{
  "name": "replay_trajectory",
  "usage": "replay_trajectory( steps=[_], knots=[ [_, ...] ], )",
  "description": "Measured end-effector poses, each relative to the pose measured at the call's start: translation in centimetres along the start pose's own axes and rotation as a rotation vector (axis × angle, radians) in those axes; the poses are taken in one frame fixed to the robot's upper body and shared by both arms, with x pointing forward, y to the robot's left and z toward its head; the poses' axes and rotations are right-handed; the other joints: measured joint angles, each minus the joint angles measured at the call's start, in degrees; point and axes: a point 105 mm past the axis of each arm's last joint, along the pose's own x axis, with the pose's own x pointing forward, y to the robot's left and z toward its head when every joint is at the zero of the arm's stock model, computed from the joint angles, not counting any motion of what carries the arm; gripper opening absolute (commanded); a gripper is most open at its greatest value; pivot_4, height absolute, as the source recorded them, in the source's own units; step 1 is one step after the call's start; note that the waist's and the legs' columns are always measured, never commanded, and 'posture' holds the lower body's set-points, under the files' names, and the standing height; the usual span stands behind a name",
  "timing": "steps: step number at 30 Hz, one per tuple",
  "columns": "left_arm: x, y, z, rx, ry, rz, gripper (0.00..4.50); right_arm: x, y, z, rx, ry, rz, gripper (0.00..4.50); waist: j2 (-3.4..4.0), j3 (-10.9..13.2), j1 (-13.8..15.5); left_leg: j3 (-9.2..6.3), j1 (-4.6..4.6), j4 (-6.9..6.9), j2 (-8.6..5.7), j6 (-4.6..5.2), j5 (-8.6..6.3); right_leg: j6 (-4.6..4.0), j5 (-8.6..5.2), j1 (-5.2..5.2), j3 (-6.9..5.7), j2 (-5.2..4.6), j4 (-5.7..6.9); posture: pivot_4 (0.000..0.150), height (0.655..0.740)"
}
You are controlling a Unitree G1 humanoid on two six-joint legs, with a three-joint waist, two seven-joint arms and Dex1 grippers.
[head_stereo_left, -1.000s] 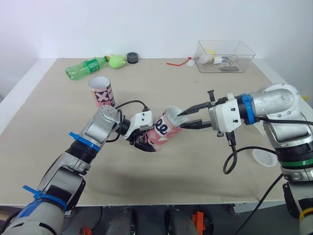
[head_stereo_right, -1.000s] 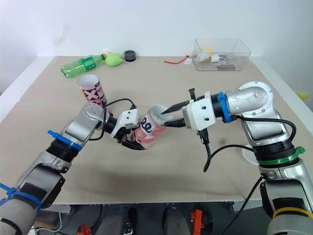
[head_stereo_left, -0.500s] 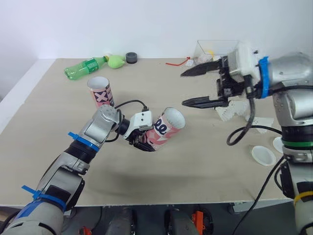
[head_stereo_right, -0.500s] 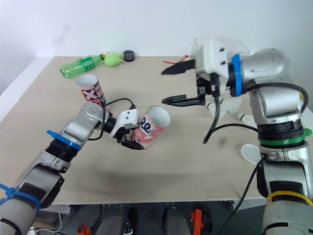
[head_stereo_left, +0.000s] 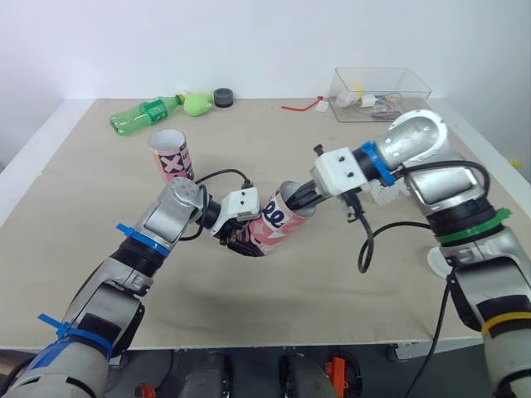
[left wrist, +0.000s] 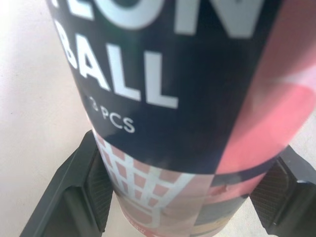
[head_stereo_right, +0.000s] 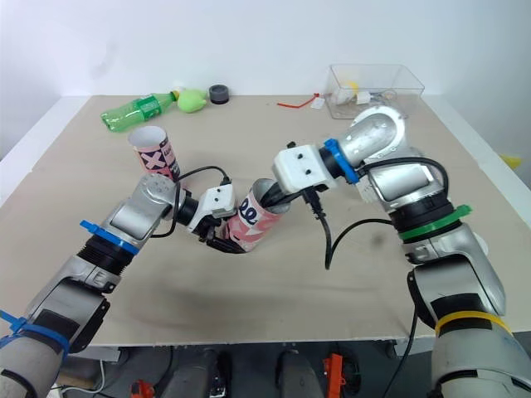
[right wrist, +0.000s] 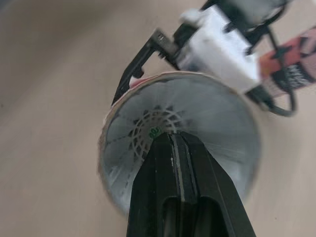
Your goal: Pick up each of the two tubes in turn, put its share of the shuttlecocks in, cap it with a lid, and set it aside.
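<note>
From the head camera, the left gripper (head_stereo_left: 251, 239) sits just left of the frame's centre, clamped around the lower end of the pink tube (head_stereo_left: 278, 217). The tube leans with its open mouth up and to the right, above the table (head_stereo_left: 274, 307). The right gripper (head_stereo_left: 300, 199) reaches in from the right, its black tips inside that mouth. A second tube (head_stereo_left: 172, 156) stands upright in the upper left. Farther back lie a green bottle (head_stereo_left: 143, 115) and, upper right, a clear box (head_stereo_left: 419, 89).

In the left wrist view, the pink tube stands between the two pads (left wrist: 96, 190), touching both.

In the right wrist view, the right gripper's fingers (right wrist: 170, 168) are pressed together, with only a thin seam between them. Their tip is within the tube's rim, just before a white shuttlecock (right wrist: 143, 126) seated inside.
</note>
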Motion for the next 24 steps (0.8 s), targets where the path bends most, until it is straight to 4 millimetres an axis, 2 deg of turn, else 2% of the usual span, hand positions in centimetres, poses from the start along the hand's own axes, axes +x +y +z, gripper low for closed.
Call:
replay_trajectory(
  steps=[5,10,17,20,24],
  knots=[
    [0.1,0.0,0.1,-0.006,-0.002,-0.002,3.1,1.4,-0.5,0.0,-0.098,0.057,0.053,0.06,0.0,0.0,0.0,-0.01,0.0,0.0,-0.01,0.0,0.0,0.04,-0.02,0.0,0.05,0.01,0.01,0.15,0.74],
    [0.1,0.0,0.1,-0.009,-0.002,-0.002,3.1,2.6,-0.4,0.0,-0.122,0.075,0.098,0.06,0.0,0.0,-0.02,0.0,0.02,0.0,-0.01,0.0,0.0,0.04,-0.01,0.0,0.05,0.01,0.03,0.15,0.74],
    [0.1,0.0,0.0,-0.019,-0.003,0.001,3.1,2.8,-0.4,0.0,-0.137,0.087,0.105,0.06,0.0,0.0,-0.03,0.0,0.03,0.0,0.0,-0.01,0.0,0.02,-0.01,0.0,0.05,0.01,0.04,0.15,0.74],
    [0.1,-0.1,0.1,-0.013,-0.006,0.001,3.1,2.0,-0.6,-0.1,-0.1,0.079,0.09,0.06,0.0,0.0,-0.02,0.0,0.02,0.0,-0.01,-0.01,0.01,0.02,-0.01,0.0,0.05,-0.02,0.03,0.15,0.74],
    [0.2,-0.2,0.1,-0.008,-0.008,0.002,3.1,-0.8,-1.8,0.4,-0.039,0.054,0.006,0.06,0.01,0.0,0.0,0.0,0.02,-0.01,-0.01,-0.01,0.0,-0.01,-0.02,-0.01,0.03,-0.07,0.02,0.15,0.74]
  ],
)
